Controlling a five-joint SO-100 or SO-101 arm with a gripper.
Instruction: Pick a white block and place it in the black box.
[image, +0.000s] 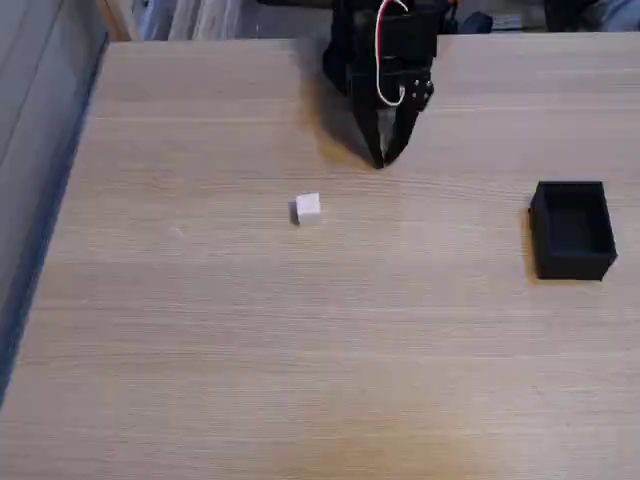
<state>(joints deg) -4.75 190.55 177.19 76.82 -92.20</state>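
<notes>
A tiny white block (308, 207) lies on the wooden table (300, 340) a little left of centre in the fixed view. The black box (573, 229), open-topped and empty as far as I can see, stands near the right edge. My black gripper (381, 160) with white and red wires hangs at the back centre, its fingertips meeting in a point just above the table, holding nothing. It is behind and to the right of the block, well left of the box.
The table's left edge runs diagonally beside a grey-blue floor strip (40, 200). Clutter (200, 15) lies beyond the far edge. The wide front half of the table is bare wood.
</notes>
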